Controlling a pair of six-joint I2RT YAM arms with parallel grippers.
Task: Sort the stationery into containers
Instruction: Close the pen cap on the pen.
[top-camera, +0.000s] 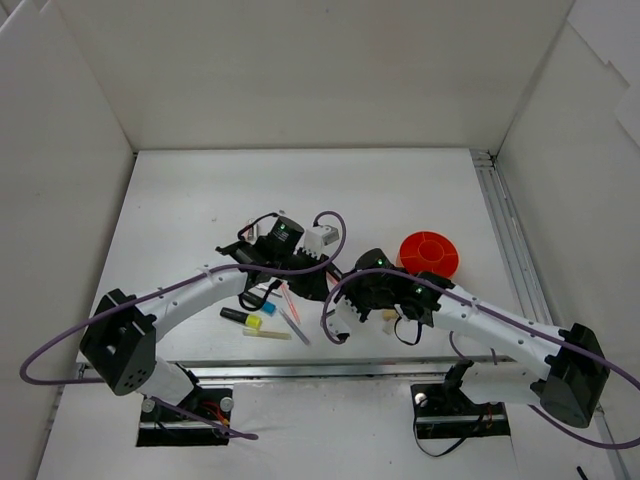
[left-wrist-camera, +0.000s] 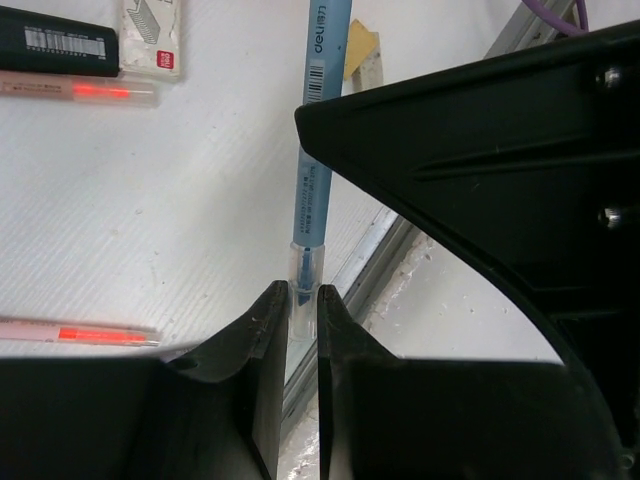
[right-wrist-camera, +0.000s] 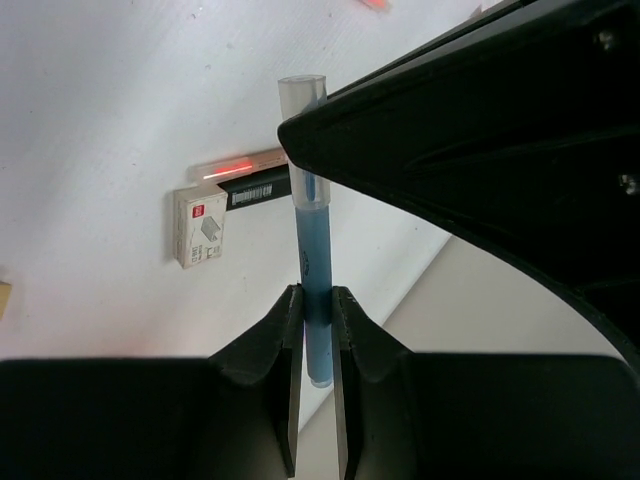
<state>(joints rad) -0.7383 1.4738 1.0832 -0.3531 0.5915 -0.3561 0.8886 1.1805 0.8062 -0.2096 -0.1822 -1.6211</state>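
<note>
Left tool (left-wrist-camera: 300, 292) pinched the blue pen (left-wrist-camera: 318, 150) at its clear cap; right tool (right-wrist-camera: 316, 295) clamped the same pen's other end, its long axis bridging them. Orange-red pot (top-camera: 428, 255) lay further right, nearer the right tool.

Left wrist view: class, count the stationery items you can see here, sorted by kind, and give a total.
Pens: 3 (blue pen, upper pink pen, lower pink pen)
Highlighters: 1 (black highlighter)
Erasers: 1 (beige eraser)
Staple boxes: 1 (white staple box)
Total: 6
</note>
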